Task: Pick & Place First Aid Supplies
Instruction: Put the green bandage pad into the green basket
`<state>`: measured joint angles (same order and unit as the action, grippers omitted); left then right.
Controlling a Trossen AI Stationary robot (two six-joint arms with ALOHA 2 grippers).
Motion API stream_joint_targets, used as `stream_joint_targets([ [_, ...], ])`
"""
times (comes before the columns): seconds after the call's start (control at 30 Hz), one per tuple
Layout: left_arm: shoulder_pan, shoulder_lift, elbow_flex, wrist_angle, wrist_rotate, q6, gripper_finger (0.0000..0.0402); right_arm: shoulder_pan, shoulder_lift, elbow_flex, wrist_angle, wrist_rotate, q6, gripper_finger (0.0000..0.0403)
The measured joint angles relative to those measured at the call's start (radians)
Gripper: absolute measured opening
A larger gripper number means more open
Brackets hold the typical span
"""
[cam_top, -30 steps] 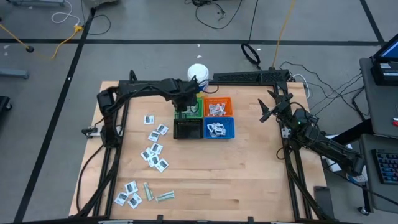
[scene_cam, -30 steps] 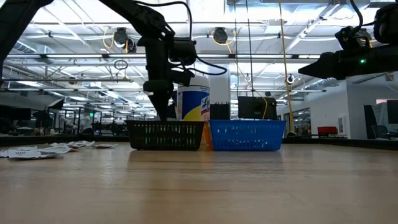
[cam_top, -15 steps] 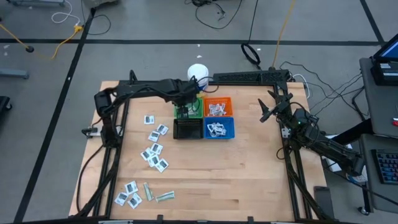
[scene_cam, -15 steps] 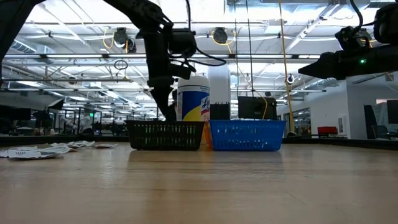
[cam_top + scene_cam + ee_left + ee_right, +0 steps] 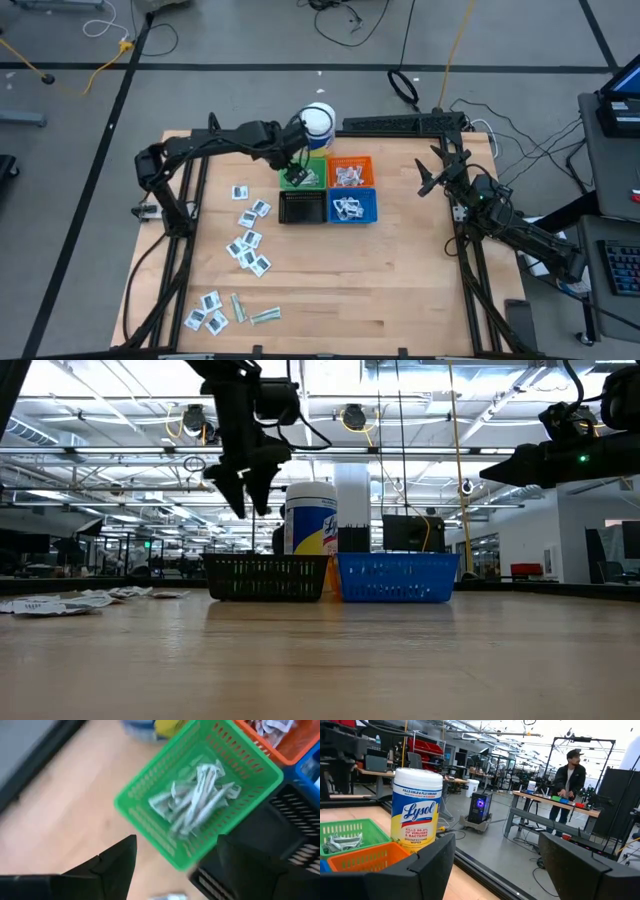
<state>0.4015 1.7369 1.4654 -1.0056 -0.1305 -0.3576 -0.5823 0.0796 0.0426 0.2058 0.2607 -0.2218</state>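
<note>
My left gripper (image 5: 175,865) hangs open and empty above the green bin (image 5: 150,805), pointing steeply down; it also shows in the high view (image 5: 296,170) and the low view (image 5: 248,500). Several slim pale-green strips (image 5: 195,795) lie piled in that bin. White sachets (image 5: 247,245) lie flat and scattered on the table's left half, with more sachets and strips (image 5: 255,315) near the front edge. My right gripper (image 5: 432,172) waits open at the right side, roughly level, with nothing between its fingers (image 5: 435,860).
Orange bin (image 5: 350,172) and blue bin (image 5: 352,208) hold white packets; the black bin (image 5: 300,208) stands in front of the green one. A white Lysol tub (image 5: 318,118) stands just behind the bins. A person (image 5: 572,770) stands at a bench beyond the table.
My left gripper has risen out of the green bin, rolled about its own axis and opened. The strips stay lying in the bin. My right arm has kept still.
</note>
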Motion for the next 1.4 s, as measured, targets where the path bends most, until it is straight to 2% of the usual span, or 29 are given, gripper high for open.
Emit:
stream_joint_targets([
  [0.23, -0.044, -0.03, 0.0, -0.096, 0.091, -0.306, 0.0259, 0.0, 0.0, 0.0, 0.0, 0.0, 0.0, 0.0279],
  [0.43, -0.121, -0.03, -0.038, -0.157, 0.111, -0.561, 0.025, 0.0, 0.0, 0.0, 0.0, 0.0, 0.0, 0.0279],
  [0.7, -0.345, -0.048, -0.117, -0.171, 0.15, -0.885, 0.0253, 0.0, 0.0, 0.0, 0.0, 0.0, 0.0, 0.0279],
  [1.1, -0.745, -0.049, -0.122, -0.17, 0.132, -1.451, 0.0254, 0.0, 0.0, 0.0, 0.0, 0.0, 0.0, 0.0279],
  [1.4, -0.997, -0.049, -0.122, -0.168, 0.204, -1.825, 0.0255, 0.0, 0.0, 0.0, 0.0, 0.0, 0.0, 0.0279],
])
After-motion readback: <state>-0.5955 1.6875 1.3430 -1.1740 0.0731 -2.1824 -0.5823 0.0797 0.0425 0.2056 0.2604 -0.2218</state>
